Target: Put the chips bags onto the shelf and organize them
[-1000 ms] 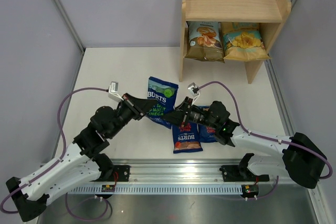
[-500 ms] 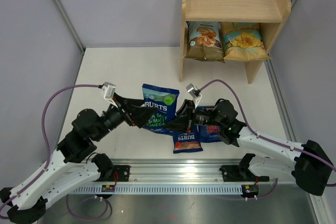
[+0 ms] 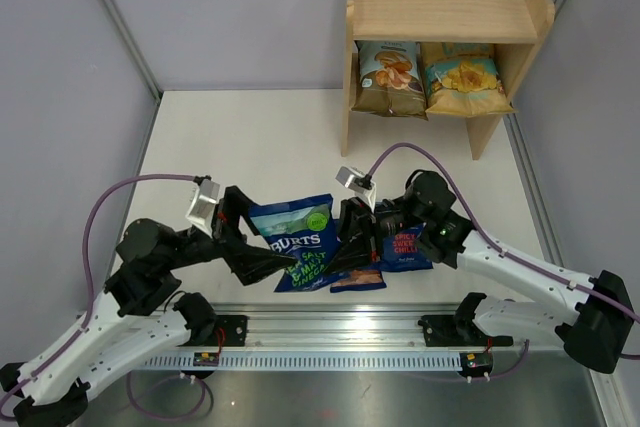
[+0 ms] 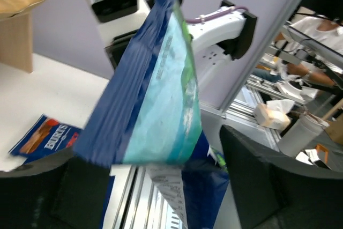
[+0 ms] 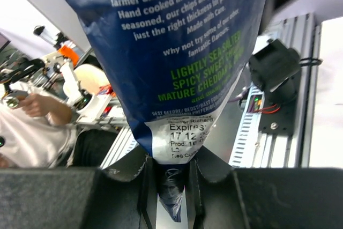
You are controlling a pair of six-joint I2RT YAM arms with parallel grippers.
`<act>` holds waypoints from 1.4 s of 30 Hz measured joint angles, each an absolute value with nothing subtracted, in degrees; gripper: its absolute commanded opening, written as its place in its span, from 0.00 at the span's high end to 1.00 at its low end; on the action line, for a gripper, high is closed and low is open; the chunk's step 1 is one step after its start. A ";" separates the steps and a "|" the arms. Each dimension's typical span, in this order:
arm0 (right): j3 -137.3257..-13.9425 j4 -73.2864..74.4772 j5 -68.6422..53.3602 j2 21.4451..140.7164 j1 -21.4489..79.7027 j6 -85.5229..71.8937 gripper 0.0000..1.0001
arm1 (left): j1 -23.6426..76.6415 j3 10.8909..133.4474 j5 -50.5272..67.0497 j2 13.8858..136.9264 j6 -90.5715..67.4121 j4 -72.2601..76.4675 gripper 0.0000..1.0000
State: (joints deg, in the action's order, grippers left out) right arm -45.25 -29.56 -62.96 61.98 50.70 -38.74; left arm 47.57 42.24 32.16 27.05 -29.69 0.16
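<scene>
Right gripper (image 5: 172,182) pinches the edge of a crinkly dark-blue BURTS bag (image 5: 171,41); left gripper (image 4: 161,189) gapes.

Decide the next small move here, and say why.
Probably close the left pincer on the bag. Its jaws stand open on either side of it, while the right pincer is pinched on the bag's end seam. Then the right one could let go of it.
</scene>
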 measured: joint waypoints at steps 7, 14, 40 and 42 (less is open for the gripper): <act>-47.03 -24.10 -65.73 63.26 50.68 -37.26 0.83 | 47.57 42.24 35.22 30.48 -33.04 4.43 0.70; -49.65 -12.58 -63.79 61.80 50.65 -30.37 0.68 | 47.59 42.24 32.67 29.89 -32.77 1.61 0.88; -22.57 -31.48 -17.08 39.31 50.63 -47.33 0.11 | 47.70 30.94 1.34 32.40 -57.54 27.81 1.00; -22.61 -37.06 -16.14 42.44 50.63 -49.52 0.12 | 47.70 29.08 0.47 35.24 -60.99 33.89 1.00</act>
State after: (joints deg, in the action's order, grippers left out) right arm -22.61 -37.06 -16.14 42.44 50.63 -49.52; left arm 47.70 29.08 0.47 35.24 -60.99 33.89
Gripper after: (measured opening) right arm 0.894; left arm 0.008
